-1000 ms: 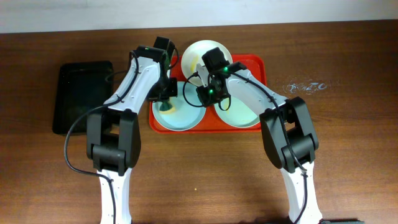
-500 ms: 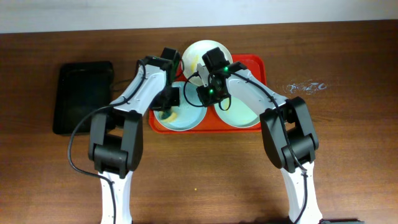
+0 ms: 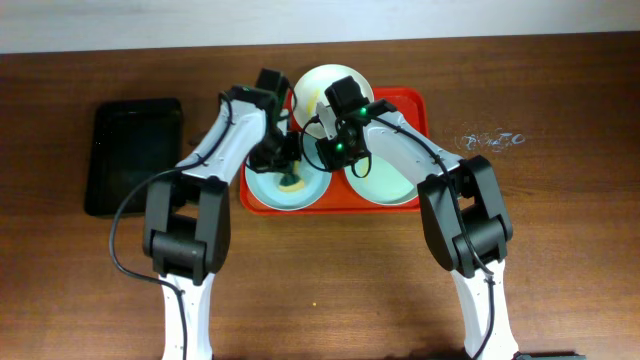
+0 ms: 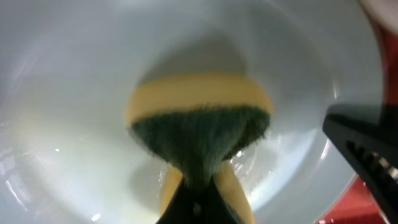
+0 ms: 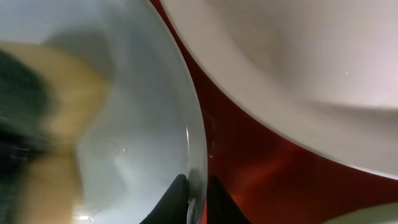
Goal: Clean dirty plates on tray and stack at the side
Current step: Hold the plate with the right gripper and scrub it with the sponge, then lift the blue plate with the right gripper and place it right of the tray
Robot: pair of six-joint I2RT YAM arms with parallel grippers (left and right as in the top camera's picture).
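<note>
Left wrist view: the mint plate [image 4: 74,81] has a yellow-green sponge [image 4: 198,130] pressed into it, pinched by the left end effector [image 4: 198,202]. The right wrist view shows the right end effector [image 5: 194,198] nipping that plate's rim on the red tray [image 5: 249,168], beside the white plate [image 5: 280,68].

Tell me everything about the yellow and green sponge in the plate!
The soft yellow sponge with a dark green scrubbing layer looks squashed, pinched at its middle by the left hand, so it fans out wider at the top. Its green face shows toward the wrist camera. It presses on the inside of the pale mint-blue round plate, which sits on the flat red plastic tray.
</note>
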